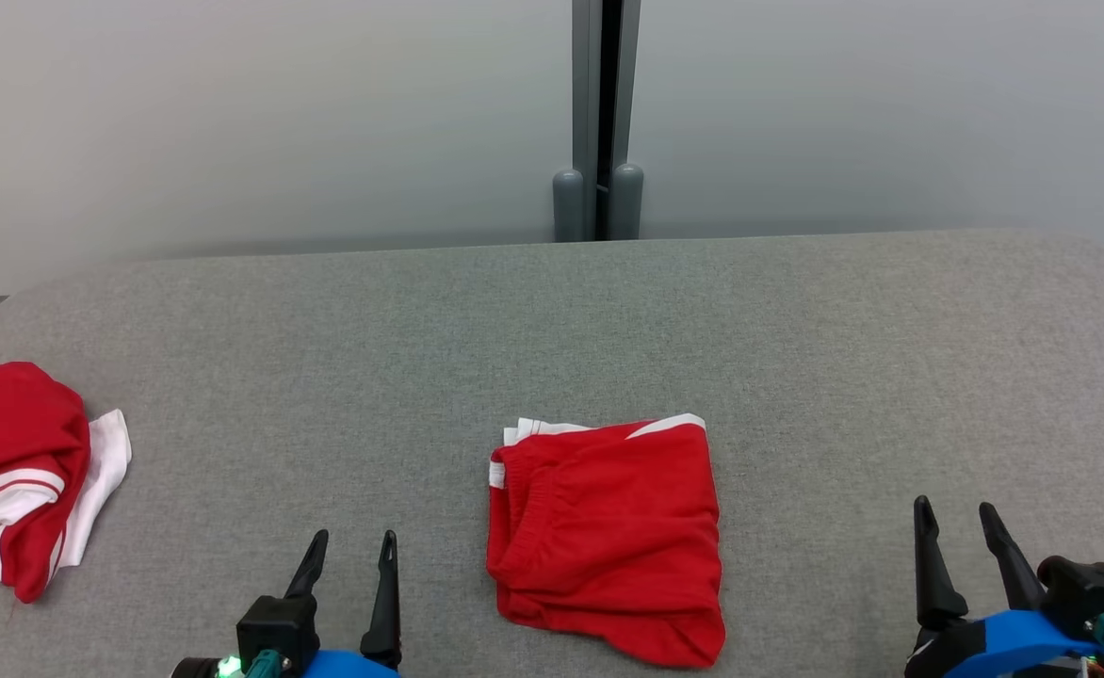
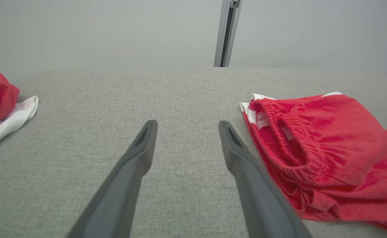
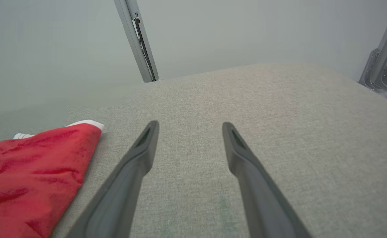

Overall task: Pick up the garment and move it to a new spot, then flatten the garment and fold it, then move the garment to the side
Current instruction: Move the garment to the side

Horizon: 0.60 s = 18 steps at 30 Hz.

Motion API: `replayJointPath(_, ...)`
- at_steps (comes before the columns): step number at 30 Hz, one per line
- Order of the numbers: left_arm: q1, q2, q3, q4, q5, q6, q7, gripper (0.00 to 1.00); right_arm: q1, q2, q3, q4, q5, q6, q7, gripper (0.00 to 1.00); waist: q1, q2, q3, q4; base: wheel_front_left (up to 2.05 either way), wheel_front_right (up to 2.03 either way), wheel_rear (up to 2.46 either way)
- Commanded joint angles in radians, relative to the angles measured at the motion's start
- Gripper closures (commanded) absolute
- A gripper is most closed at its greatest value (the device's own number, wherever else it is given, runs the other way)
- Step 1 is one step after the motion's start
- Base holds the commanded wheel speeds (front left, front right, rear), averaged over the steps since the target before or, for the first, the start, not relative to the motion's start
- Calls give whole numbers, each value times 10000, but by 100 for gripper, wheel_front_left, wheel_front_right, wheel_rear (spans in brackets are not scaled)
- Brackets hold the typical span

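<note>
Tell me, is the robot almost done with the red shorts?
Folding looks done: the red shorts lie folded on the grey table. Nothing is in hand: the left gripper and right gripper hang open, off the cloth. Left: moving the shorts to the side.

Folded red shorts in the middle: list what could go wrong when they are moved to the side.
1. The folded red shorts lie in loose layers, the elastic waistband gaping toward the left gripper. A pinch there might catch only the top layer and pull the fold open.
2. The red and white garment lies crumpled at the left edge of the table. Shorts taken that way could tangle with it or push it off.
</note>
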Motion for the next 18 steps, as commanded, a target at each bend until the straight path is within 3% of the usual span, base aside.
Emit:
replayJointPath(1, 76, 5, -19, -50, -17, 58, -47, 0, -211, 9, 37, 75, -17, 0, -31, 0, 1, -1, 1, -1, 0, 0, 0)
replayJointPath(7, 107, 4, -119, -55, -144, 91, -47, 0, -422, -5, 468, 336, -202, 0, -29, 0, 1, -1, 36, 47, 0, 0, 0)
replayJointPath(13, 2, 4, -193, 60, -284, 57, -47, 0, -934, -6, 2067, 865, 73, 0, -29, 0, 1, -1, 210, 347, 0, 0, 0)
replayJointPath(18, -143, 4, -285, 105, -322, 22, -47, 0, -1686, -9, 2947, 2013, 173, 0, -29, 0, 1, -1, 408, 796, 0, 0, 0)
